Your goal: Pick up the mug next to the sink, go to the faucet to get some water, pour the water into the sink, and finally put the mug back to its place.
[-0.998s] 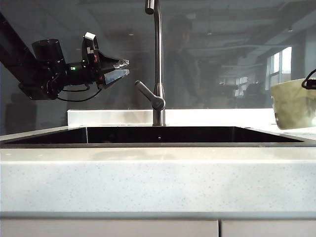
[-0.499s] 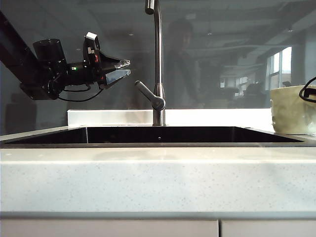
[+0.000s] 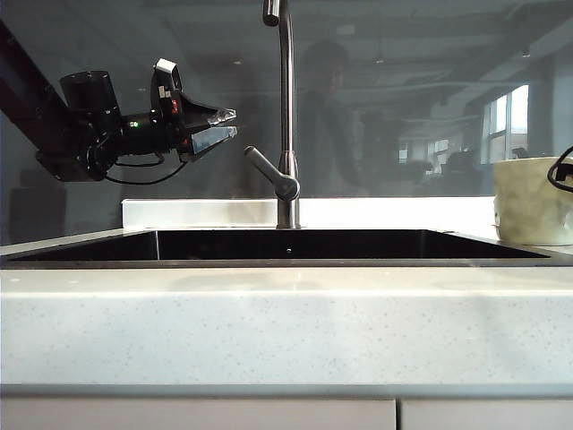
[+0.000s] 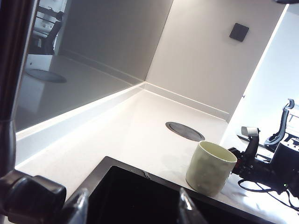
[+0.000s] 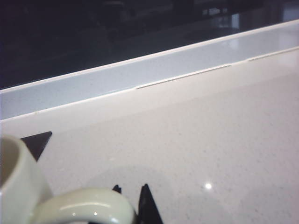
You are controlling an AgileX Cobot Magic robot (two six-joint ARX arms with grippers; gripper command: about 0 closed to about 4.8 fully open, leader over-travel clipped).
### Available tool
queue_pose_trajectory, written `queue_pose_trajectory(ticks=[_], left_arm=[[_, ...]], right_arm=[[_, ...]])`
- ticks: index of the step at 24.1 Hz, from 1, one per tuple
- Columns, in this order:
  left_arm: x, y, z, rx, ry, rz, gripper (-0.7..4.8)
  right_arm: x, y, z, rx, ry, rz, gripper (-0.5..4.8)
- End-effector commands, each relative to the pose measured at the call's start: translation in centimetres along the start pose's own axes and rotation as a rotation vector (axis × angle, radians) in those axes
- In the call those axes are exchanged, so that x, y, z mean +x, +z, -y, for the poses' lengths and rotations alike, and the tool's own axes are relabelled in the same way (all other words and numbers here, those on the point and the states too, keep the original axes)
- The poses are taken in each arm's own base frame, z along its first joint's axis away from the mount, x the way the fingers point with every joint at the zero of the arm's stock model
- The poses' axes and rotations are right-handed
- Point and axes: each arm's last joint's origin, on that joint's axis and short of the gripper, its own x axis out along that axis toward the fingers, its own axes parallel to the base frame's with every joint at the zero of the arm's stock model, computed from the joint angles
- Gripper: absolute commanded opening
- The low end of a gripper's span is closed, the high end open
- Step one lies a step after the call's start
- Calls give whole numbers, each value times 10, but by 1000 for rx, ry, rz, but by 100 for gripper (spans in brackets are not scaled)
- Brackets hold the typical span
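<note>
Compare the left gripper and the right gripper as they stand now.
The left gripper hangs open and empty in the air beside the faucet; the right gripper is shut on the handle of the mug, low at the countertop beside the sink. Both are dark two-finger grippers.

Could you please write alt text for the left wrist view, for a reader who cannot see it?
A pale cream mug stands upright on the white countertop beside the corner of the black sink, with the right gripper at its far side. The left gripper hangs open over the sink.
</note>
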Motion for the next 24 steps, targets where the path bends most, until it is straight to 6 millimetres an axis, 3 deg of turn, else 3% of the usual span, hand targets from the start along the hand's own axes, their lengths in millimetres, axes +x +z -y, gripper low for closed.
queue_pose_trajectory(ticks=[1,4,7,13,16,19,24], left_arm=[[2,6,3,23,-9,2,241],[2,5,4,22,-11,1,241],[2,4,3,16,-13,-2,241],[2,4,4,-7,-23,-15,242],[2,4,4,-8,-23,-15,247],[2,4,4,-13,-22,-15,247],[2,4,4,-45,-24,-17,247]], right_arm=[[-5,-6,2,-29,-6,-40,55],[-5,-5,1,-28,-1,-37,56],[-5,-6,1,-28,0,-40,118],[-8,-7,2,-29,-3,-50,122],[-18,-11,3,-29,-6,-47,177],[-28,-15,4,-30,-10,-74,181],[-26,-13,4,-29,-9,-65,181]])
